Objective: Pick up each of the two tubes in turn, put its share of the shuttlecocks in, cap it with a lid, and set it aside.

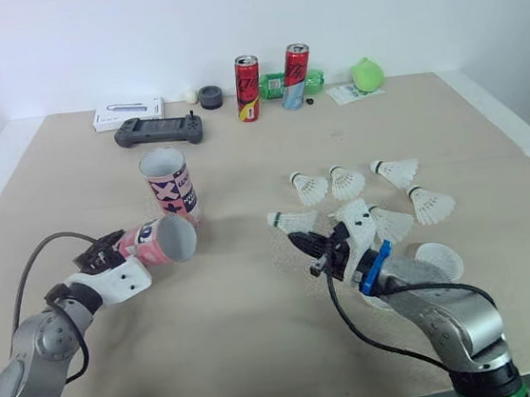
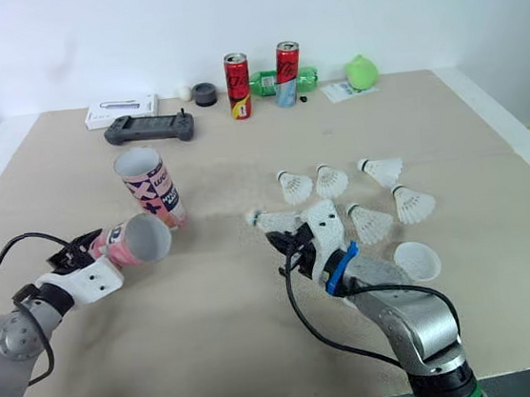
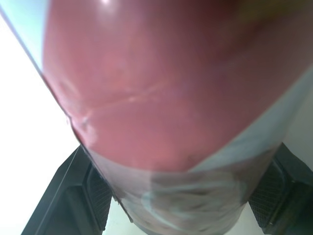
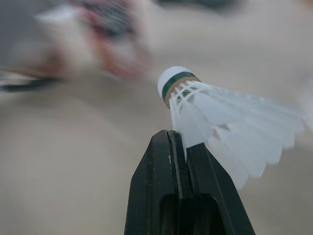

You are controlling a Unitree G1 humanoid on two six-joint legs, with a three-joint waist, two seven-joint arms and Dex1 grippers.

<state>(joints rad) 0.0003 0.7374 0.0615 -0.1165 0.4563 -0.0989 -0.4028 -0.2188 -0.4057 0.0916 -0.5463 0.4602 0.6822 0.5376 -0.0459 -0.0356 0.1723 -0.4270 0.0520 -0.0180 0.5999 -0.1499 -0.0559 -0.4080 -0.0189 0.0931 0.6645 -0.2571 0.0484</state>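
Note:
My left gripper [image 1: 117, 246] is shut on a pink tube [image 1: 162, 241], held tilted low over the table with its open mouth facing right. In the left wrist view the pink tube [image 3: 171, 98] sits between the two fingers [image 3: 73, 196]. A second tube [image 1: 169, 184] stands upright just behind it. My right gripper [image 1: 297, 239] is shut on the feather skirt of a white shuttlecock [image 1: 290, 221], cork pointing left toward the tubes; the right wrist view shows that shuttlecock [image 4: 220, 112] pinched in the gripper [image 4: 178, 142]. Several more shuttlecocks [image 1: 347, 182] lie behind my right arm. A white lid [image 1: 442, 260] lies beside that arm.
At the table's far edge are a black game controller [image 1: 159, 130], a white box [image 1: 128, 112], a black round piece [image 1: 210, 96], two red cans [image 1: 248, 87], a green bottle [image 1: 274, 85] and a green object [image 1: 367, 74].

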